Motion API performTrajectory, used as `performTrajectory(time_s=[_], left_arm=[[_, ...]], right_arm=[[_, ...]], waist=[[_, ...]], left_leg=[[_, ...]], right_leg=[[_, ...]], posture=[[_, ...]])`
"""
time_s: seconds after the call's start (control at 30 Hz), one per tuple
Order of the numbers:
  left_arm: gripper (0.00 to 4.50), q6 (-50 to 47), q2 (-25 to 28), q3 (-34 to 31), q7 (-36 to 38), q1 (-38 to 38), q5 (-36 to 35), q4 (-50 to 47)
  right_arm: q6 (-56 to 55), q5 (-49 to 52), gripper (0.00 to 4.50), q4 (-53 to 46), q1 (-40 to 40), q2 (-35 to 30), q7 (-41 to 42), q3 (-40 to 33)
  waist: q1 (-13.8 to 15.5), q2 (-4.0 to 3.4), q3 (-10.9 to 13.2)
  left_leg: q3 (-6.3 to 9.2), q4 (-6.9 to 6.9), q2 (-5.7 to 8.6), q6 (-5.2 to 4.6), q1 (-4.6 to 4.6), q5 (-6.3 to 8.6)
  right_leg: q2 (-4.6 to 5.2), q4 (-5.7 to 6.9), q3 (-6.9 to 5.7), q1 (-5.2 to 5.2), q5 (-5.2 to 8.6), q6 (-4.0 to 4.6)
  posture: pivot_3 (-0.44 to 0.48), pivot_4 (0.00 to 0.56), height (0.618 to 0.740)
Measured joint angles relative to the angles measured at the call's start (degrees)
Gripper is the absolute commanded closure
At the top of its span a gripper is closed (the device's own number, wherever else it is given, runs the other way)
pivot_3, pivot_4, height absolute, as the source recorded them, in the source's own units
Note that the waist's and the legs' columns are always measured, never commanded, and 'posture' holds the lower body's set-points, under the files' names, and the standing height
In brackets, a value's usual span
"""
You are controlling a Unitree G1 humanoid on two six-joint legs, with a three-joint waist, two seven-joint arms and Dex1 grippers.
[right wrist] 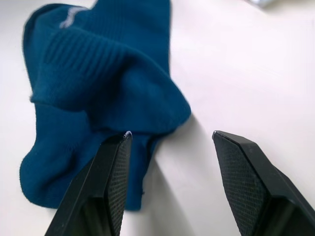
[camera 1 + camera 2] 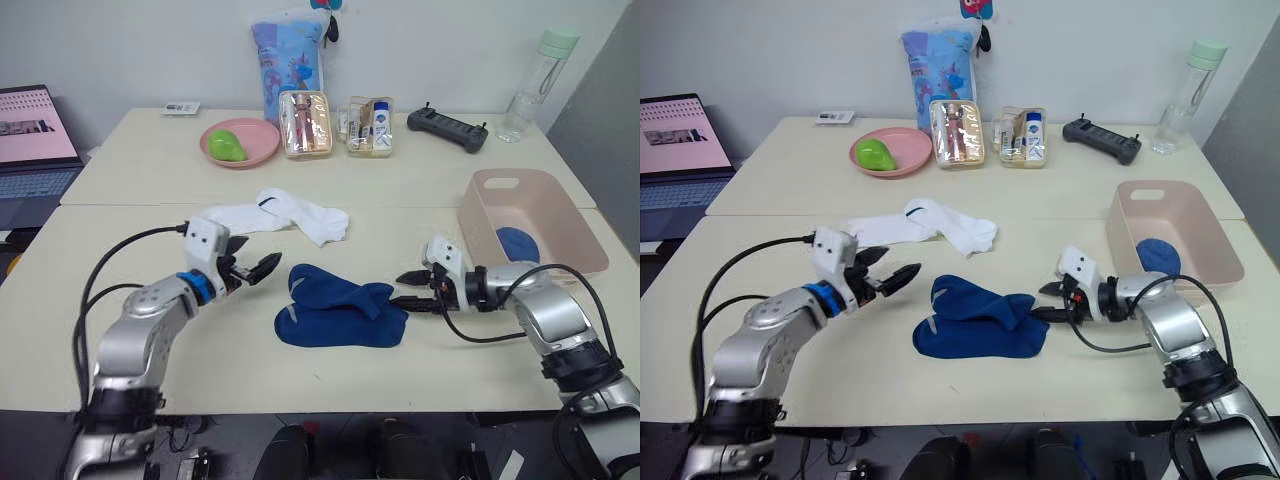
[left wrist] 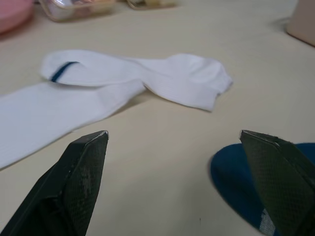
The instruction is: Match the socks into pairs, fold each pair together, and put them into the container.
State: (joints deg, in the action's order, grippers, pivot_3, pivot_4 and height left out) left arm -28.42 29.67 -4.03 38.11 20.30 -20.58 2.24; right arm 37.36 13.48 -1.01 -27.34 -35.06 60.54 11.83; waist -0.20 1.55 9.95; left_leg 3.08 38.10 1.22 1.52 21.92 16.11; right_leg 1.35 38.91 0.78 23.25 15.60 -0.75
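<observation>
From the head views, two dark blue socks [image 2: 340,312] lie stacked near the surface's [image 2: 200,380] front edge, the white socks [image 2: 285,216] farther back, and the container [image 2: 560,215] at the right edge already holds a folded blue pair [image 2: 517,245].

In the left wrist view, the left end effector [image 3: 189,184] is spread apart between white and blue socks.

In the right wrist view, the right end effector [image 1: 170,184] gapes at the blue pile's edge.

Folding this pair looks next: pinch that edge.

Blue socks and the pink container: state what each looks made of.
Blue socks: soft knit fabric, matte; ribbed cuff and limp folds show it. Pink container: probably moulded plastic, smooth with a slight sheen; thin rigid walls, rounded corners and a cut handle slot suggest so.
</observation>
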Motion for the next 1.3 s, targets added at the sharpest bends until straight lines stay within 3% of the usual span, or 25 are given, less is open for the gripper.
performTrajectory(time_s=[0.13,0.2,0.33,0.43,0.6,0.63,0.8,1.1,1.3], left_arm=[[0.22,2.9,-1.0,3.7,3.7,1.9,1.9,6.6],[0.66,3.9,-0.7,5.1,5.5,1.9,3.1,8.0],[1.98,5.3,-0.4,6.5,7.7,1.7,4.4,7.9],[2.96,5.2,-0.3,6.1,8.1,0.9,4.2,7.3],[4.5,5.1,-0.2,5.9,8.5,-0.6,4.0,5.4],[4.5,5.0,-0.3,5.8,8.3,-0.9,3.9,4.9],[4.5,4.2,-1.1,4.3,6.8,-1.8,3.1,3.7],[4.5,-2.6,-1.8,-1.0,2.8,-7.7,-3.0,-10.0],[4.5,-4.0,-7.2,-1.1,-3.7,-13.1,-4.2,-16.4]], right_arm=[[4.6,1.9,1.68,-2.8,1.0,0.1,-1.5,0.0],[5.9,2.3,1.68,-3.5,1.5,1.1,-2.5,0.0],[7.4,3.6,1.68,-5.2,1.4,3.0,-3.8,0.7],[8.1,4.1,2.31,-5.3,1.4,3.8,-4.2,0.7],[8.0,5.4,4.07,-3.4,0.0,4.9,-4.6,0.3],[8.0,5.7,4.48,-3.0,-0.8,5.0,-4.6,0.3],[8.1,6.4,4.48,-2.6,-3.5,4.7,-4.0,-0.5],[4.1,4.6,4.48,0.2,-8.6,-2.3,4.2,3.1],[-3.0,-3.8,4.48,7.4,-15.9,-3.3,5.2,8.3]], waist=[[-0.3,0.0,0.0],[-0.3,0.0,0.0],[-0.2,0.0,0.0],[-0.2,0.0,0.0],[-0.3,0.0,0.0],[-0.3,-0.01,0.0],[-0.3,0.0,0.0],[-0.4,0.0,0.0],[-0.2,0.0,0.0]], left_leg=[[0.01,-0.01,-0.03,0.0,0.0,0.0],[0.01,-0.01,-0.03,0.0,0.0,0.0],[0.01,0.0,-0.02,-0.01,0.01,0.0],[0.01,0.0,-0.02,-0.01,0.01,0.0],[0.01,0.0,-0.03,-0.01,-0.01,0.0],[0.01,0.0,-0.02,-0.01,-0.01,0.0],[0.03,0.0,-0.03,-0.02,0.01,0.01],[0.01,0.0,-0.04,-0.02,0.0,0.01],[0.02,0.0,-0.04,-0.02,0.0,0.01]], right_leg=[[-0.01,0.02,-0.02,0.03,0.0,0.0],[-0.02,0.04,-0.01,0.03,0.0,0.0],[-0.01,0.03,-0.01,0.02,0.0,0.0],[-0.01,0.03,-0.01,0.02,0.0,0.0],[-0.01,0.04,0.0,0.02,0.0,0.0],[-0.01,0.05,0.0,0.02,0.0,0.0],[-0.01,0.04,-0.03,0.02,0.0,0.0],[-0.01,0.03,-0.01,0.02,0.0,0.0],[-0.01,0.03,-0.03,0.02,0.0,0.0]], posture=[[0.0,0.15,0.74],[0.0,0.15,0.74],[0.0,0.15,0.74],[0.0,0.15,0.74],[0.0,0.15,0.74],[0.0,0.15,0.74],[0.0,0.15,0.74],[0.0,0.15,0.74],[0.0,0.15,0.74]])
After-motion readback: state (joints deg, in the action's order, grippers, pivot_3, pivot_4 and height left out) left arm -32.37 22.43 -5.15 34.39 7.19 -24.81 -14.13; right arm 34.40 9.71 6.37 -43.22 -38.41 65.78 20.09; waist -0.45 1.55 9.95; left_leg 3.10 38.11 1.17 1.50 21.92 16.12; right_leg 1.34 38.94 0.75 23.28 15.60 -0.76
